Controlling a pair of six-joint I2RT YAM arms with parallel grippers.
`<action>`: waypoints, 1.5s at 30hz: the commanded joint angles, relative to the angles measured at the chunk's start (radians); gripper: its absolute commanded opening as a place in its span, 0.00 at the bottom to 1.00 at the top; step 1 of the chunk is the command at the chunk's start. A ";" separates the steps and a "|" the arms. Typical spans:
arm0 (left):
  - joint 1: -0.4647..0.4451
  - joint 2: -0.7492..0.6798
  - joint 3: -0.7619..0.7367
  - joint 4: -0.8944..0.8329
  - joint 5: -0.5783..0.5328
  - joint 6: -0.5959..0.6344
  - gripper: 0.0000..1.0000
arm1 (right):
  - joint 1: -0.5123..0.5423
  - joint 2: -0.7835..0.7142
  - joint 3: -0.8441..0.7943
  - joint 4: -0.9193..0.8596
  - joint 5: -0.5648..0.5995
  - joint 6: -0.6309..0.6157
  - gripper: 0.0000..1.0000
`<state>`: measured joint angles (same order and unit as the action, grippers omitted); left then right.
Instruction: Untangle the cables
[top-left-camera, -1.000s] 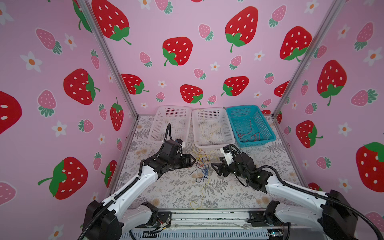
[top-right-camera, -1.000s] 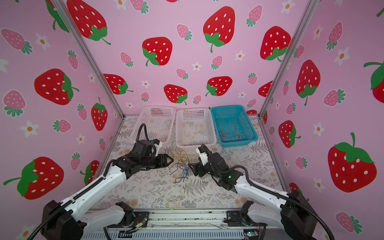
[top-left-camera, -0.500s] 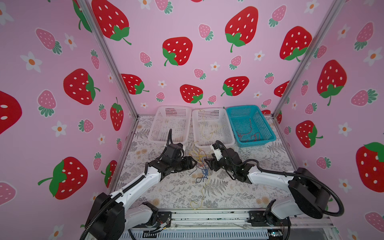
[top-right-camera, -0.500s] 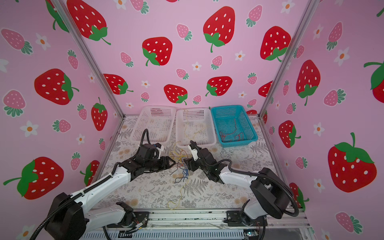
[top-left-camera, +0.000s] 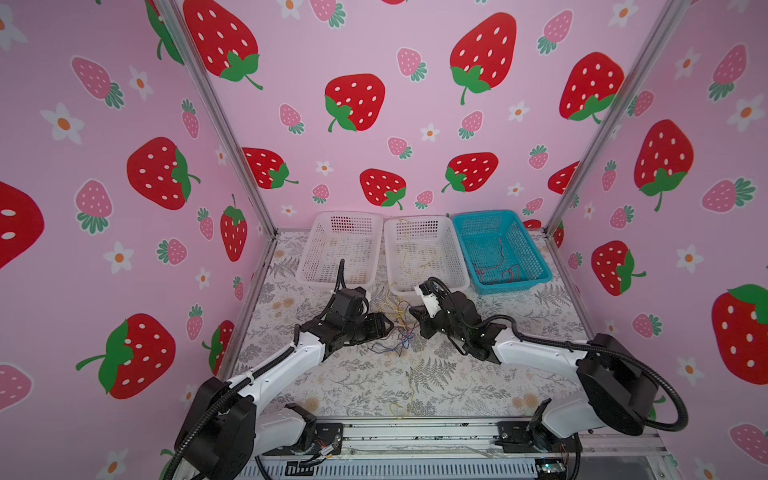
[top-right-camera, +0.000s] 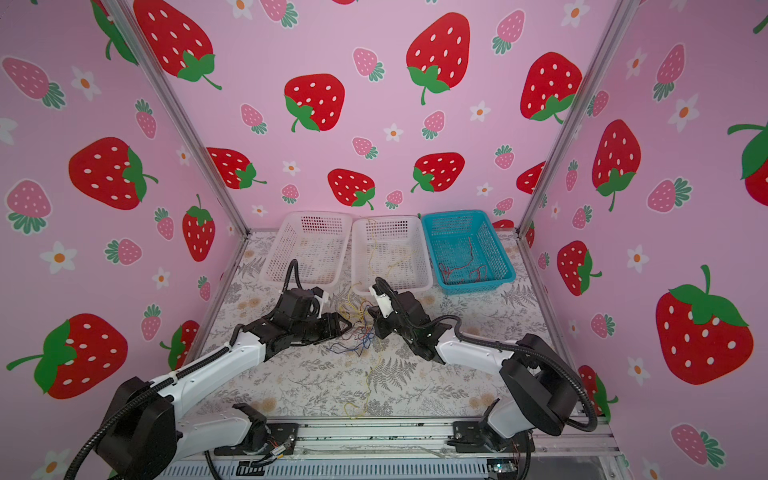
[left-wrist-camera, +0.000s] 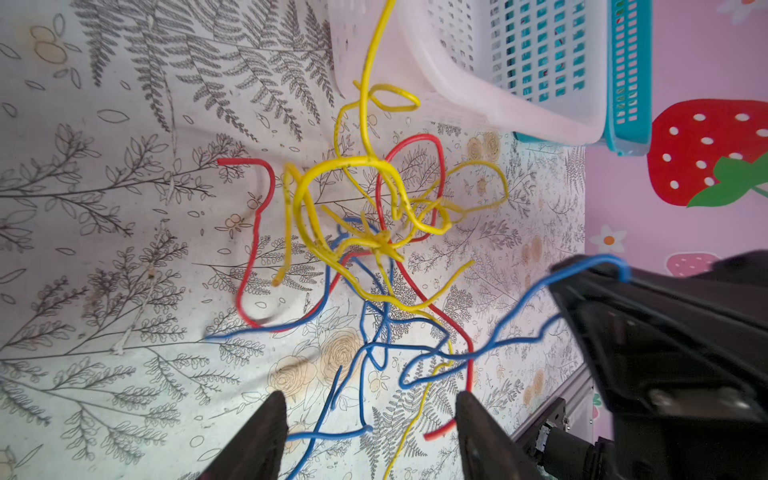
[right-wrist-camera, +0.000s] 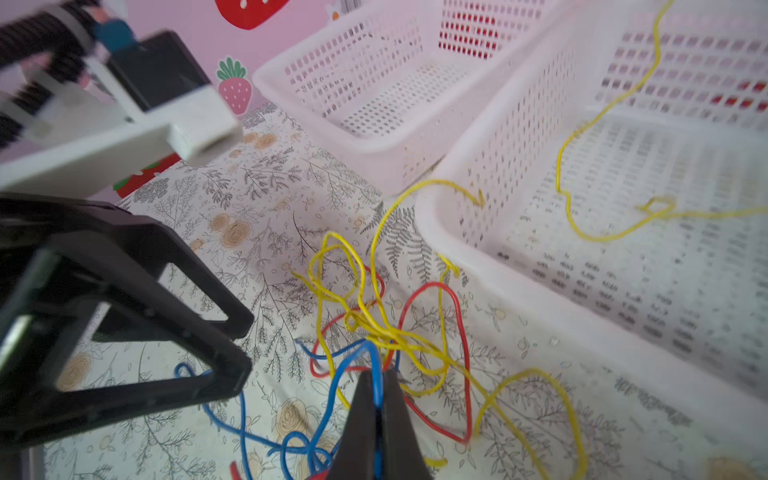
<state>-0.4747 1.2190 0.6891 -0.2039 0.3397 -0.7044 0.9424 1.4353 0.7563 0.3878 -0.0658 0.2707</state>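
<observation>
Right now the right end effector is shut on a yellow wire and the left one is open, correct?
Not quite. The right wrist view shows the right end effector shut on a blue wire, not yellow. The left end effector is open.

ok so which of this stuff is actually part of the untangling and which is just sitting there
In the job:
knot of thin yellow, red and blue cables
right hand, shut on a thin blue cable
left hand, open at the knot's edge

Just sitting there:
white plastic mesh basket, far left
white mesh basket holding yellow wires
blue mesh basket holding red wires
</observation>
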 joint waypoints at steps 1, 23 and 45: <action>0.008 -0.014 -0.002 0.005 -0.016 0.005 0.66 | 0.043 -0.100 0.064 -0.039 0.029 -0.076 0.00; 0.026 -0.225 -0.057 0.106 0.043 -0.013 0.67 | 0.154 -0.512 0.120 -0.133 -0.066 -0.166 0.00; 0.003 -0.170 -0.268 0.366 0.141 -0.193 0.64 | 0.153 -0.741 -0.201 -0.088 -0.037 -0.080 0.00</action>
<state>-0.4591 1.0245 0.4599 0.0296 0.4141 -0.8261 1.0912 0.7265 0.5625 0.2459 -0.1146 0.1780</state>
